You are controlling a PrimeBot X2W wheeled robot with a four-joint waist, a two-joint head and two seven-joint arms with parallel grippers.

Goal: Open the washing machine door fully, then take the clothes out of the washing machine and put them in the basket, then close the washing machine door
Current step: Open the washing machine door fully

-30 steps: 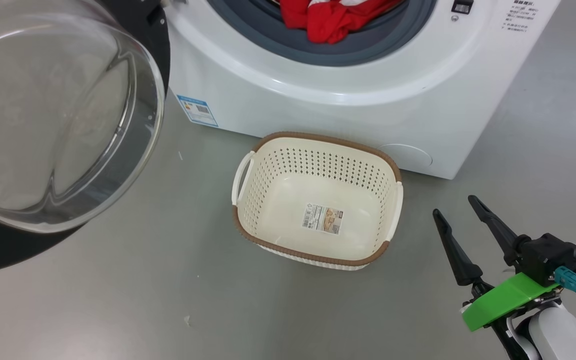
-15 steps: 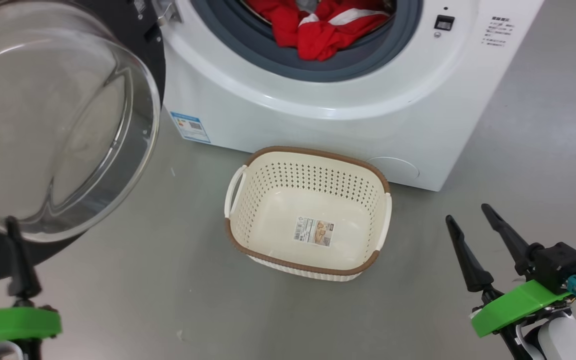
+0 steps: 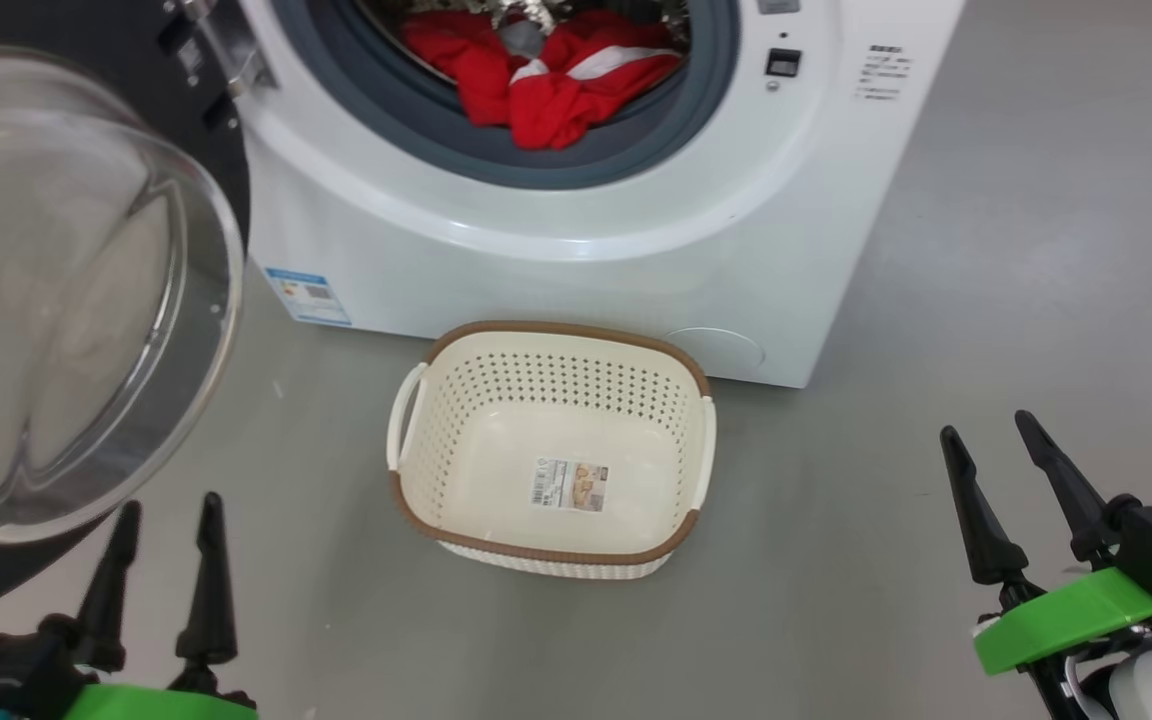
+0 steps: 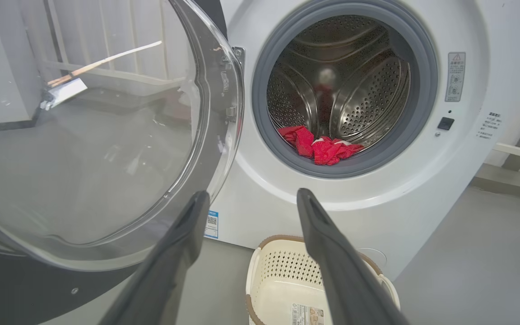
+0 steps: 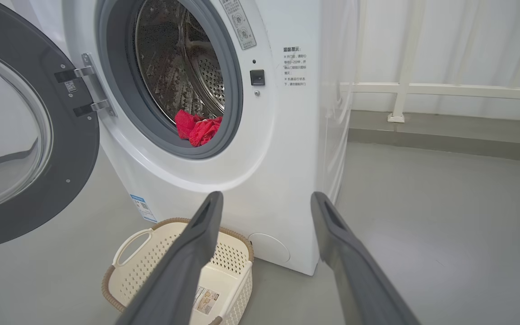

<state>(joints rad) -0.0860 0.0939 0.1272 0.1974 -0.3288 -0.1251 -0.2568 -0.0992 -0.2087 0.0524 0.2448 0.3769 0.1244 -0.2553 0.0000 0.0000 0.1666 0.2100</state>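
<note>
Basket (image 3: 556, 327) between open left hand (image 3: 169, 501) and open right hand (image 3: 986, 424), door (image 3: 66, 300) just beside left.

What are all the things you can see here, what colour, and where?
washing machine: one, white, behind the basket
washing machine door: one, black rim and clear glass, swung open at left
drum: one, steel, inside the washing machine
clothes: one heap, red with white trim, at the drum's front
basket: one, cream with brown rim, on the floor
paper label: one, white, on the basket's bottom
sticker: one, blue, washing machine's lower left corner
left pincer: one, dark fingers, open, lower left
right pincer: one, dark fingers, open, lower right
</note>
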